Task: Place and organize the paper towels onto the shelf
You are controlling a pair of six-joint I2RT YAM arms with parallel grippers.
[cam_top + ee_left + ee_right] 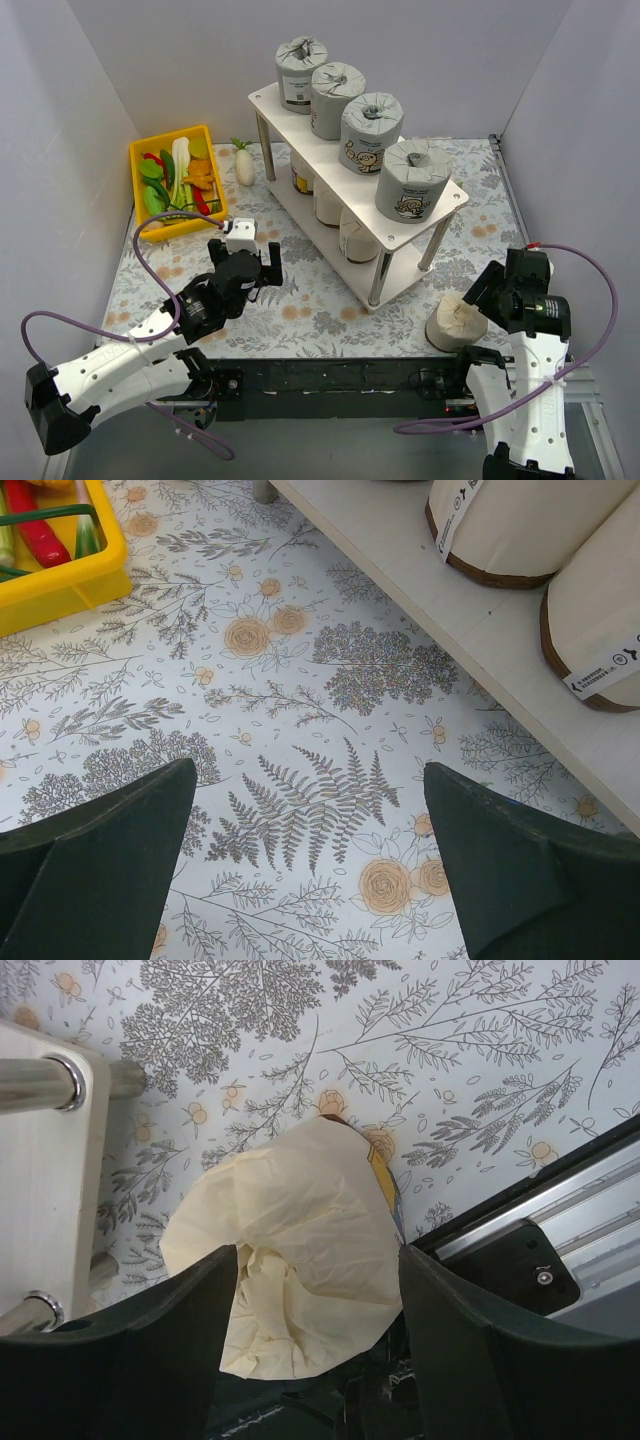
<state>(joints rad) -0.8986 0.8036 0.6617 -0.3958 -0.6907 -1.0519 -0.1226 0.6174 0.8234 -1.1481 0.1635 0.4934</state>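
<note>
One cream roll [300, 1220] stands on the table below the parted right fingers [480, 1340]; the left fingers [100, 870] gape above the table [300, 680].

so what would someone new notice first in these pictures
The four grey paper towels standing in a diagonal row on the top board of the shelf catch the eye first, along with the bright yellow bin of vegetables at the far left. Next comes a lone cream roll on the table near the front right, with the right gripper open and its fingers above it.
</note>
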